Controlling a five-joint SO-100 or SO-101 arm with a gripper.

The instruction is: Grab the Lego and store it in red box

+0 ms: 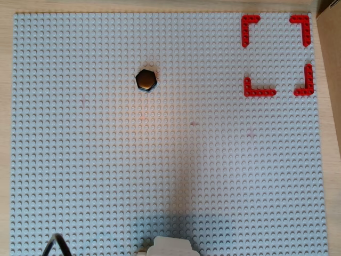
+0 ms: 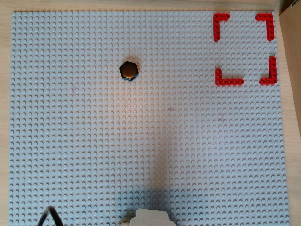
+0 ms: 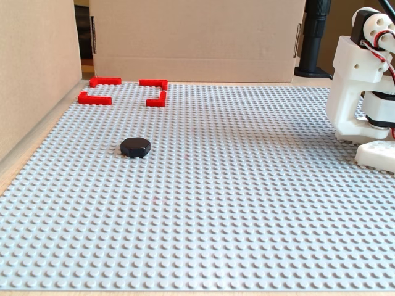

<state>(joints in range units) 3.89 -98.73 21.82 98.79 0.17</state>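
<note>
Right now, in both overhead views, the Lego [image 1: 145,79] sits flat on the grey baseplate [image 1: 80,176], a bit left of the middle and toward the top. The red box [image 1: 277,54] is in the top right corner, well apart from it. The box has gaps between its four corner pieces, so the Lego could slide out if it is dropped near a gap. The piece is low and shiny, so I think it could slip away when it is squeezed. Only a white bit of the arm [image 1: 170,246] peeks in at the bottom edge.

In the fixed view, the Lego [image 3: 135,147] lies left of the middle and the red box [image 3: 123,90] is behind it, near the cardboard wall [image 3: 197,37]. The arm [image 3: 364,92] stands upright at the right edge, far from both. The pincer is not in any view, so I cannot tell if it is spread or pressed together.
</note>
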